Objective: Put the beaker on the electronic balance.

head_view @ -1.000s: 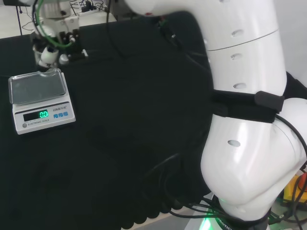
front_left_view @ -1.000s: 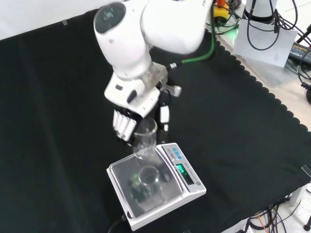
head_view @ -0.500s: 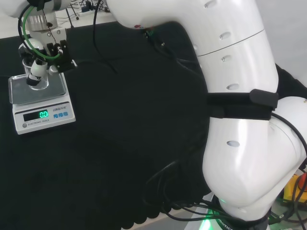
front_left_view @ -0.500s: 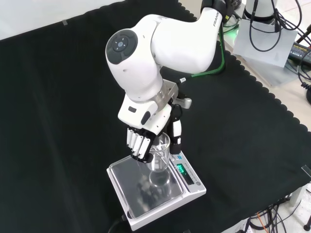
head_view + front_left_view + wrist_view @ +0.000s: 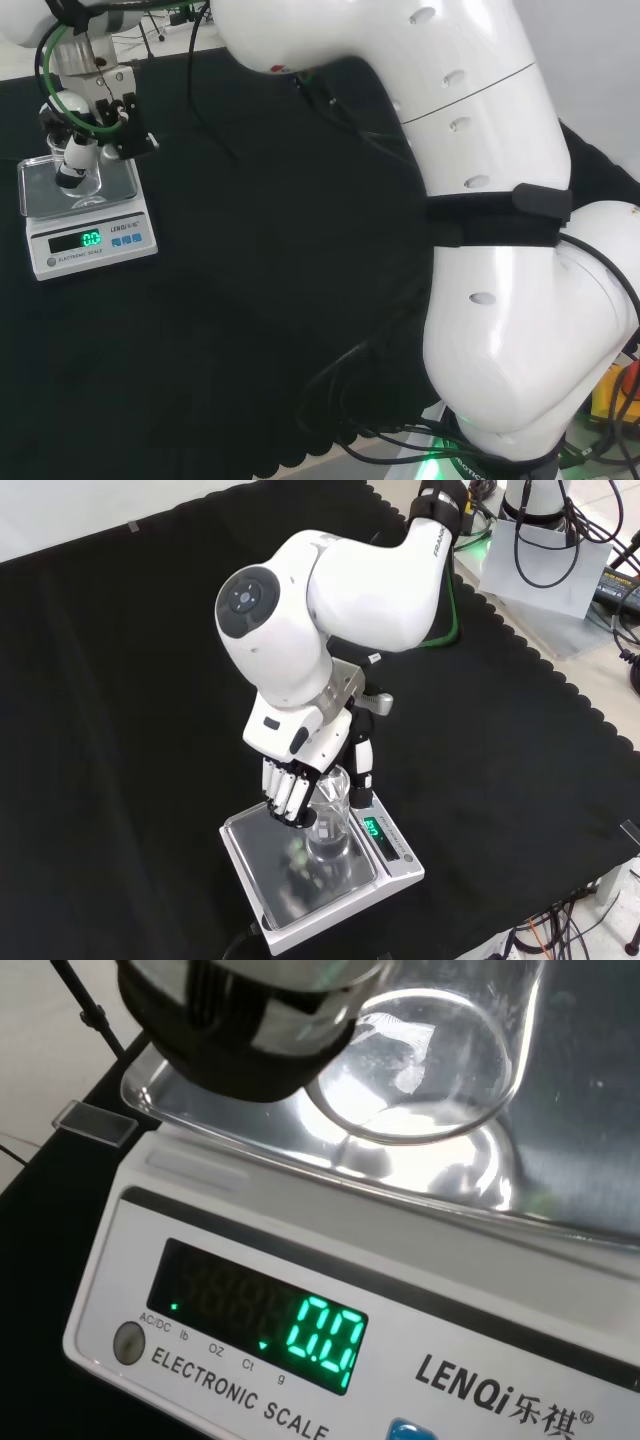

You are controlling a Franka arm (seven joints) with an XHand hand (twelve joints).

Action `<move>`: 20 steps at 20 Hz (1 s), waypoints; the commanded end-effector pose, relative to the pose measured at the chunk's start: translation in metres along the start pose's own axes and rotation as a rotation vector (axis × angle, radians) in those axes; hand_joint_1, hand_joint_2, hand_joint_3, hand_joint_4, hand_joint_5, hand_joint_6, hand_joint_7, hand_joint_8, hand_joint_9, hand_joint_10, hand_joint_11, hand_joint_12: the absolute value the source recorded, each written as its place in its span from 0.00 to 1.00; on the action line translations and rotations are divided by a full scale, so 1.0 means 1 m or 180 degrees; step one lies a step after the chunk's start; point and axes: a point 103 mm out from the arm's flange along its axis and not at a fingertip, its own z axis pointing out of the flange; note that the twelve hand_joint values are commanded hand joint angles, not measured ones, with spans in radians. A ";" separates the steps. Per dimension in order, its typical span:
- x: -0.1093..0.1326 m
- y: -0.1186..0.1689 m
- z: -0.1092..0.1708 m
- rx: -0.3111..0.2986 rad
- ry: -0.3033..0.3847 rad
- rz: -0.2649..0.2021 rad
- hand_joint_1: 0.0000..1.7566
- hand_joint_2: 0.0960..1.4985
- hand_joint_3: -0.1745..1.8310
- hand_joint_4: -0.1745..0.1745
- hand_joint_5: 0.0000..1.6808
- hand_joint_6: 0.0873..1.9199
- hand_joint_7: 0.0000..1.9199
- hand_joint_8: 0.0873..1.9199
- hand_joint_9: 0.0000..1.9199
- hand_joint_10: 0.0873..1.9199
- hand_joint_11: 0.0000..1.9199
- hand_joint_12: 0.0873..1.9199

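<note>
One beaker in fingers over balance

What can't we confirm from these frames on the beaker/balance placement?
- Whether the beaker base touches the balance pan: front view, clear glass over a reflective pan; wrist view, its reflection blurs the line.
- How the hand grips it: head view, too small; front view, the fingers cover the near wall.
- Beaker contents: wrist view shows glare on the base, so cannot tell.
- Far pan edge: wrist view, cut off by the frame.
</note>
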 end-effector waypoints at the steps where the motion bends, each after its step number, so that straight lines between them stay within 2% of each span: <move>1: -0.002 0.009 0.013 0.0092 0.0006 0.0025 0.61 0.62 0.42 0.00 0.42 0.82 0.24 0.77 0.39 0.72 0.43 0.62; 8: -0.002 0.013 0.014 0.0103 0.0018 0.0013 0.61 0.63 0.41 0.00 0.42 0.81 0.24 0.75 0.39 0.70 0.43 0.62; 10: -0.003 0.013 0.013 0.0114 0.0025 -0.0002 0.65 0.49 0.49 0.24 0.30 0.78 0.26 0.66 0.40 0.61 0.40 0.63; 11: -0.003 0.012 0.013 0.0120 0.0019 -0.0009 0.65 0.42 0.53 0.31 0.24 0.75 0.26 0.61 0.40 0.56 0.38 0.65; 13: -0.004 0.011 0.012 0.0121 0.0021 -0.0013 0.64 0.34 0.57 0.38 0.13 0.58 0.22 0.57 0.38 0.51 0.33 0.67; 17: -0.004 0.009 0.013 0.0098 0.0008 0.0005 0.60 0.31 0.53 0.44 0.08 0.21 0.14 0.52 0.30 0.48 0.22 0.71; 20: -0.006 0.007 0.010 0.0046 0.0038 0.0012 0.54 0.31 0.46 0.52 0.03 0.04 0.07 0.48 0.22 0.48 0.14 0.75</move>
